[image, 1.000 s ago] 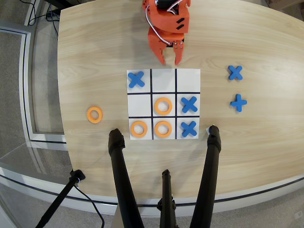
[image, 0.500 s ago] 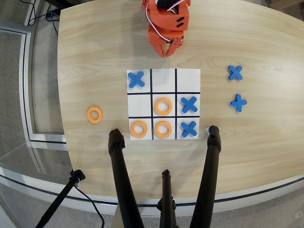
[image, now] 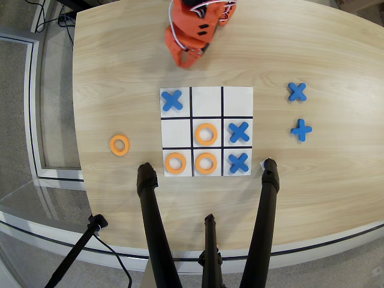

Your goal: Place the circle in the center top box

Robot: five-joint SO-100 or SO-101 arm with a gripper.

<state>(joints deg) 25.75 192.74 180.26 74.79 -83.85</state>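
Right, from the overhead view, starting at the left side of the wooden bench (image: 120, 72): one orange ring (image: 119, 144) lies alone on the bare wood, well apart from the board (image: 206, 132) and near the bench's left edge. Moving right onto the white grid, a blue cross (image: 172, 100) sits in the far-left cell, and another orange ring (image: 175, 163) fills the near-left cell by the tripod legs (image: 157, 228). Middle column now: a ring (image: 206, 134) occupies the board's central cell, and the circle (image: 205, 163) lies flat inside the center bottom box (image: 207, 174), the middle cell of the row closest to the tripod, clear of the black lines. Above that column, near the bench's far edge, the orange gripper (image: 191, 58) hangs off the board with nothing in it; whether its jaws are parted or closed, I cannot tell. Right column: two blue crosses (image: 239, 132) (image: 239, 162) stacked in the middle and near cells. Further right, on bare wood towards the right edge, two more crosses (image: 297, 91) (image: 301, 129) lie loose.
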